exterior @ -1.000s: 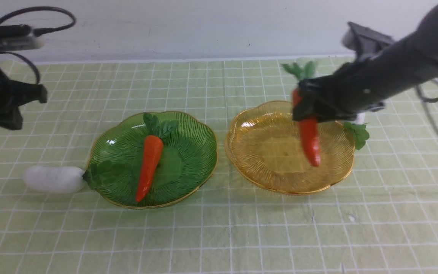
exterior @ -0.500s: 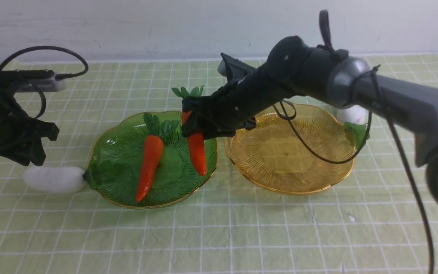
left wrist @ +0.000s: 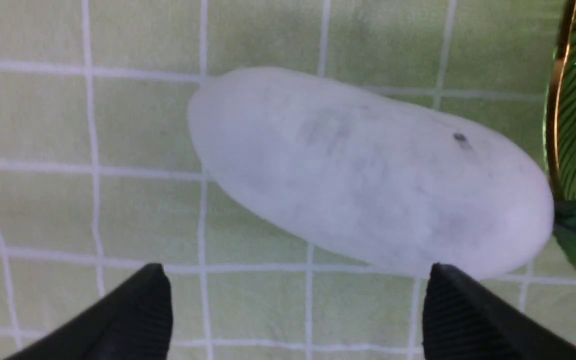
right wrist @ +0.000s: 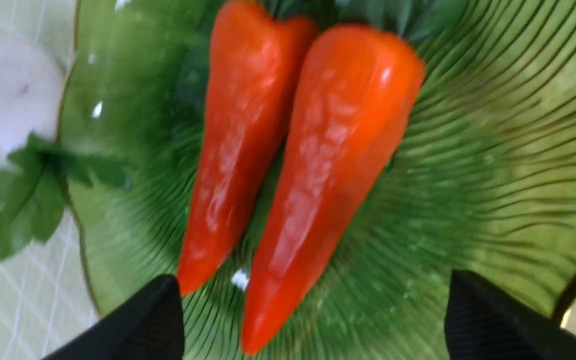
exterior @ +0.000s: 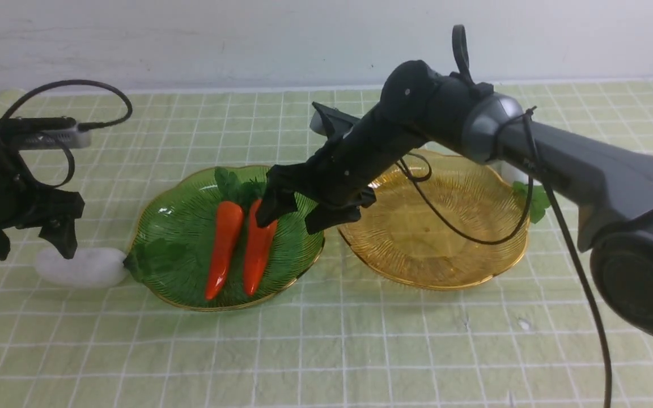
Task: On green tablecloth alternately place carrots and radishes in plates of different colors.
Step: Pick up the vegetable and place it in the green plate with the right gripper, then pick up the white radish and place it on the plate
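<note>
Two orange carrots (exterior: 223,249) (exterior: 258,255) lie side by side in the green plate (exterior: 176,224); the right wrist view shows them (right wrist: 238,150) (right wrist: 333,165) on its ribbed floor (right wrist: 493,150). My right gripper (exterior: 298,214) (right wrist: 313,276) hangs open just above them, holding nothing. A white radish (exterior: 80,267) (left wrist: 368,170) lies on the green tablecloth (exterior: 326,351), its leaves against the green plate's left rim. My left gripper (exterior: 29,246) (left wrist: 295,267) stands open right over it, not closed on it. The amber plate (exterior: 434,238) holds nothing. A second radish (exterior: 513,171) lies behind its right rim, mostly hidden.
The right arm reaches across over the amber plate's back left rim, with a loose black cable (exterior: 462,232) hanging above that plate. A white wall (exterior: 281,39) ends the cloth at the back.
The right arm carried the carrot from over the amber plate to the green plate and let it go beside the first carrot. The left gripper came down over the radish and opened.
</note>
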`<state>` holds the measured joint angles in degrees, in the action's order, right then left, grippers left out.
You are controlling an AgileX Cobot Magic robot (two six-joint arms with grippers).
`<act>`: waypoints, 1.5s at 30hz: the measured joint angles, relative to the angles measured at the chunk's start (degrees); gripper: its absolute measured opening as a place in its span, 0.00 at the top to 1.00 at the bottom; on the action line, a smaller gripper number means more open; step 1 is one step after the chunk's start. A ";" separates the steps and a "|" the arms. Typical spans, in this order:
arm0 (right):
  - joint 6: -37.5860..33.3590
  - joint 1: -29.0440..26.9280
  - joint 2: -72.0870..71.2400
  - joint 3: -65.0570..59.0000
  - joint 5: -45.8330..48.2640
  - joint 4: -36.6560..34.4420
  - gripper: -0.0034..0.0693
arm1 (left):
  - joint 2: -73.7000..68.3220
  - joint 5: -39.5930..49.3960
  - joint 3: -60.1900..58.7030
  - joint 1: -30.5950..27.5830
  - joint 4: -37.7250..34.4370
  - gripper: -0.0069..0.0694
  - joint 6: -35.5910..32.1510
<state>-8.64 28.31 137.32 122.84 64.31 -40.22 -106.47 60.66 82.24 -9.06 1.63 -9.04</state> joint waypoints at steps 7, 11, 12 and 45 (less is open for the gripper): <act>-1.24 0.05 0.00 7.01 5.95 0.74 0.06 | -1.67 -2.10 0.00 2.93 -0.01 0.21 -27.86; -0.96 0.05 0.00 8.09 6.21 0.97 0.08 | -1.67 -0.59 0.00 3.18 -0.30 0.23 -39.58; -0.96 0.05 0.00 8.09 6.33 0.97 0.08 | -1.73 -0.53 0.00 3.18 -0.45 0.23 -40.77; 3.77 -4.39 -8.24 8.20 7.16 16.71 0.37 | -4.54 -10.11 0.15 3.59 11.73 0.30 -21.72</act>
<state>-4.87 23.92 129.09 131.03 71.47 -23.51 -111.01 50.56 82.38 -5.46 13.36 -30.75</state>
